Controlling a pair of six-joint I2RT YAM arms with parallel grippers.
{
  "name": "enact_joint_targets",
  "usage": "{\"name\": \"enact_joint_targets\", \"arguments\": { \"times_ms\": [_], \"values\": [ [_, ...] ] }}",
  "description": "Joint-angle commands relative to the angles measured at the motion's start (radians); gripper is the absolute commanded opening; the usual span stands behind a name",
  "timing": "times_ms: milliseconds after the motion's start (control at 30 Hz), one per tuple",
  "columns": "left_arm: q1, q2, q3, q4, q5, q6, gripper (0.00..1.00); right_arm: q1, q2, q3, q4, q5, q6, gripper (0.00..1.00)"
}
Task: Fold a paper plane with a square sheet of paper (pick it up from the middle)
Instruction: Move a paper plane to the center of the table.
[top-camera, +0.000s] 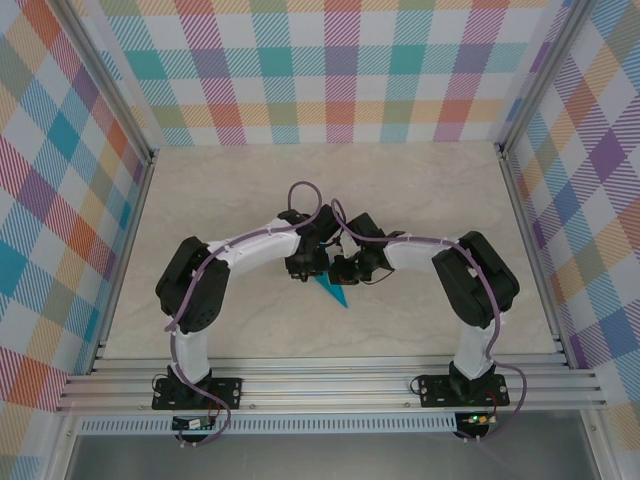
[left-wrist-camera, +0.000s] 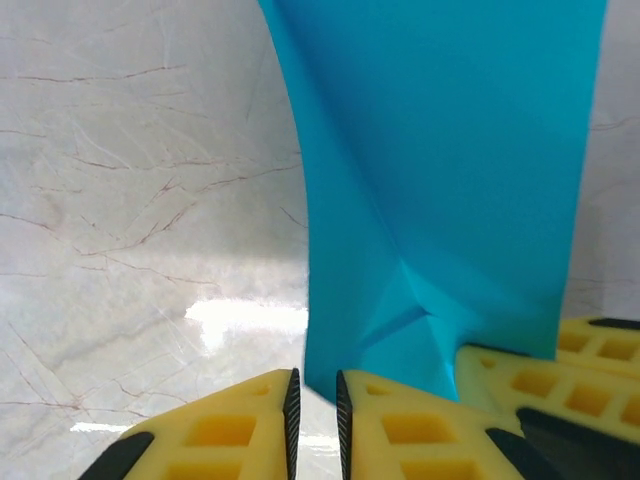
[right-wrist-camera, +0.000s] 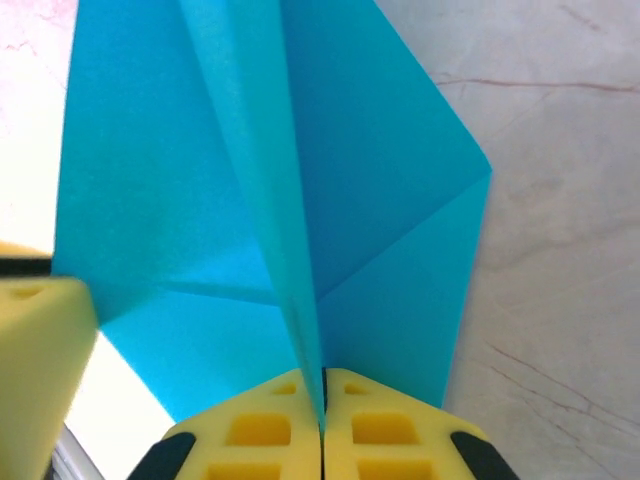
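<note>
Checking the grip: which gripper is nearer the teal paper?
Right. The right gripper is clamped on the paper along its crease; left gripper sits at its edge, jaws slightly apart.

text: you will find no words to read here | numbers: none | brands and signs: none you can make out

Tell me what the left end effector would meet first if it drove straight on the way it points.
Most likely the teal paper: in the left wrist view its lower edge sits just ahead of the left end effector. Depth is unclear, so it might graze past onto the table.
</note>
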Motion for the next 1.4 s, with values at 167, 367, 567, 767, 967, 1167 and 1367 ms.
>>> {"name": "enact_joint_targets", "arguments": {
  "times_ms": [167, 367, 567, 767, 967, 1167, 1367],
  "values": [
    [0.01, -0.266, -0.087, 0.056, -0.136, -0.043, 0.27, 0.023, -0.162, 0.072, -0.204, 0.348, 0.004, 0.03],
    [0.032, -0.375, -0.169, 0.064, -0.222, -0.095, 0.3, 0.026, -0.133, 0.185, -0.356, 0.553, 0.035, 0.03],
    [0.068, -0.445, -0.265, 0.106, -0.227, -0.153, 0.31, 0.023, -0.001, 0.325, -0.393, 0.572, 0.043, 0.04],
    [0.136, -0.497, -0.368, 0.167, -0.153, -0.181, 0.32, 0.008, 0.117, 0.455, -0.414, 0.557, 0.042, 0.05],
    [0.174, -0.537, -0.433, 0.202, -0.128, -0.181, 0.32, -0.012, 0.192, 0.518, -0.414, 0.523, 0.045, 0.06],
    [0.192, -0.552, -0.456, 0.208, -0.117, -0.181, 0.32, -0.023, 0.232, 0.517, -0.391, 0.497, 0.056, 0.08],
    [0.196, -0.549, -0.459, 0.216, -0.107, -0.178, 0.32, -0.023, 0.273, 0.511, -0.39, 0.489, 0.064, 0.13]
  ]
}}
